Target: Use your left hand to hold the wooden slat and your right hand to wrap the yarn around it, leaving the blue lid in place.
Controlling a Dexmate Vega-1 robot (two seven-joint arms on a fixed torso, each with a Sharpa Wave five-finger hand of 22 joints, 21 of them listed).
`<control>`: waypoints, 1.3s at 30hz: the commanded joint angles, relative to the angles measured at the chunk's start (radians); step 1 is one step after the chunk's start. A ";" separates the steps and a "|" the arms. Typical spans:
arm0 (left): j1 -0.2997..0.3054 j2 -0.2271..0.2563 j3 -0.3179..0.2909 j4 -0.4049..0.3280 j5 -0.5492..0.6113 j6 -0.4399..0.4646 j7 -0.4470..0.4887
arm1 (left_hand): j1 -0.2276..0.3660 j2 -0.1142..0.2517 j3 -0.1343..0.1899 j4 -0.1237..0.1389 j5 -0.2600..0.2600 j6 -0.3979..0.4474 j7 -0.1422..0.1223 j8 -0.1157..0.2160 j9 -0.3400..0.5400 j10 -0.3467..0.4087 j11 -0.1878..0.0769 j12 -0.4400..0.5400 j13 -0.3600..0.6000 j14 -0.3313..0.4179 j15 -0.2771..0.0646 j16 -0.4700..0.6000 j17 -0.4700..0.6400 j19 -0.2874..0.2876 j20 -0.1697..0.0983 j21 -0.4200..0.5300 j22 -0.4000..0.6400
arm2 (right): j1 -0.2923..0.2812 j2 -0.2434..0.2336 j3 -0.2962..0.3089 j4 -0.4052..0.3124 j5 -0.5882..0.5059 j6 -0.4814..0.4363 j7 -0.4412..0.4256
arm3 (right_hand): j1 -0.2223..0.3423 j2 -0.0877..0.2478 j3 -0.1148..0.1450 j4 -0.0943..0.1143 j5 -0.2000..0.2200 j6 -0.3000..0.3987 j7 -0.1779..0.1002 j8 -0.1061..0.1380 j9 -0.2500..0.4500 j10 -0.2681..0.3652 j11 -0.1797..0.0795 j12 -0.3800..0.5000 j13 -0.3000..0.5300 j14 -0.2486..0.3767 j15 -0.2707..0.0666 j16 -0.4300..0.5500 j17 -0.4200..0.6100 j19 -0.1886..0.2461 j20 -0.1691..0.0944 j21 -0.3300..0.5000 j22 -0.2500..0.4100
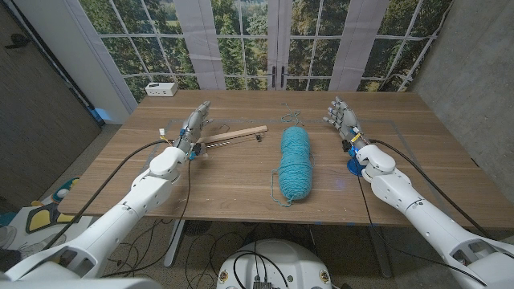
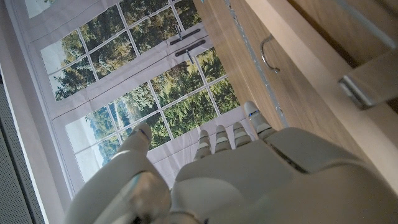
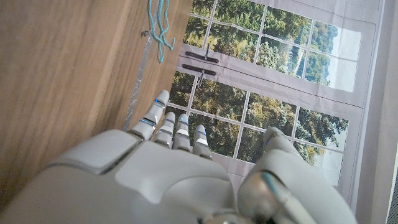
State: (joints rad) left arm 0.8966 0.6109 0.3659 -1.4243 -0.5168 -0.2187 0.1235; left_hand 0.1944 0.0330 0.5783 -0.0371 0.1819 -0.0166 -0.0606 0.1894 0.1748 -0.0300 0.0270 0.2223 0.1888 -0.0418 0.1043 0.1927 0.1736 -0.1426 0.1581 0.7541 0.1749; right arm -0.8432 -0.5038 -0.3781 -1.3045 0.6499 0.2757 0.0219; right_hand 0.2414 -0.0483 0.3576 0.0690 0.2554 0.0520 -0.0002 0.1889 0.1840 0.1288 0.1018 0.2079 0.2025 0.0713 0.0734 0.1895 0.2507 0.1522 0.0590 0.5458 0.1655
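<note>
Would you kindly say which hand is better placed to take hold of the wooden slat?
The left hand: it stands open right beside the long wooden slat, while the right hand waits beyond the teal yarn skein.

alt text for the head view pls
A teal yarn skein lies mid-table between two open robot hands: the left hand beside a wooden slat, the right hand beyond a blue lid. Printed windows hang behind the table.
</note>
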 commanded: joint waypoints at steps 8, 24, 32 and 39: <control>0.042 0.109 -0.001 -0.154 0.176 0.180 0.182 | 0.050 0.004 0.005 -0.041 0.003 0.048 0.009 0.014 0.004 0.043 0.011 0.016 0.006 0.047 0.009 0.016 0.004 0.024 0.031 -0.010 0.004 | -0.004 0.007 -0.006 0.005 0.003 -0.004 0.002 | 0.004 0.008 0.005 -0.001 0.004 0.013 -0.004 0.007 0.005 0.009 -0.001 0.003 0.002 0.004 0.012 0.009 -0.005 0.007 0.008 -0.008 0.006; 0.043 0.201 0.013 -0.305 0.312 0.440 0.264 | 0.183 0.025 0.036 -0.132 -0.003 0.127 0.031 0.026 0.006 0.110 0.003 0.028 0.008 0.140 -0.010 0.030 0.006 0.089 0.045 -0.025 0.006 | 0.012 0.019 -0.014 0.032 0.008 -0.008 0.017 | -0.001 0.011 0.002 -0.001 0.003 0.018 -0.006 0.009 0.005 0.013 0.001 0.003 0.002 0.010 0.017 0.012 -0.011 0.010 0.011 -0.014 0.006; 0.012 0.242 0.039 -0.353 0.371 0.554 0.244 | 0.286 0.017 0.041 -0.147 -0.007 0.176 0.032 0.029 0.007 0.160 -0.006 0.035 0.010 0.204 -0.037 0.037 0.008 0.133 0.037 -0.035 0.007 | 0.021 0.026 -0.016 0.051 0.012 -0.010 0.025 | -0.003 0.013 0.001 0.000 0.003 0.020 -0.007 0.009 0.005 0.014 0.002 0.003 0.002 0.011 0.017 0.013 -0.013 0.012 0.012 -0.017 0.006; -0.016 0.284 0.063 -0.382 0.406 0.612 0.187 | 0.331 -0.001 0.032 -0.147 -0.008 0.201 0.028 0.031 0.007 0.191 -0.010 0.040 0.010 0.233 -0.053 0.040 0.009 0.148 0.034 -0.041 0.007 | 0.026 0.029 -0.019 0.056 0.011 -0.013 0.026 | -0.004 0.016 0.001 -0.001 0.002 0.027 -0.008 0.011 0.005 0.015 0.008 0.003 0.002 0.013 0.017 0.014 -0.016 0.014 0.013 -0.020 0.006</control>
State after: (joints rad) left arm 0.9143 0.8375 0.3998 -1.7484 -0.1715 0.2750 0.3580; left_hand 0.5091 0.0340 0.6162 -0.1817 0.1767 0.1709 -0.0299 0.2157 0.1794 0.1483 0.0160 0.2556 0.1970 0.1784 0.0556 0.2270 0.1796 -0.0032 0.1894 0.7200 0.1794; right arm -0.8264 -0.4813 -0.3918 -1.2644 0.6599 0.2647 0.0411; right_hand 0.2373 -0.0442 0.3576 0.0690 0.2554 0.0681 -0.0055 0.1963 0.1838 0.1342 0.1073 0.2079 0.2022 0.0821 0.0841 0.1973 0.2334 0.1629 0.0699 0.5288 0.1700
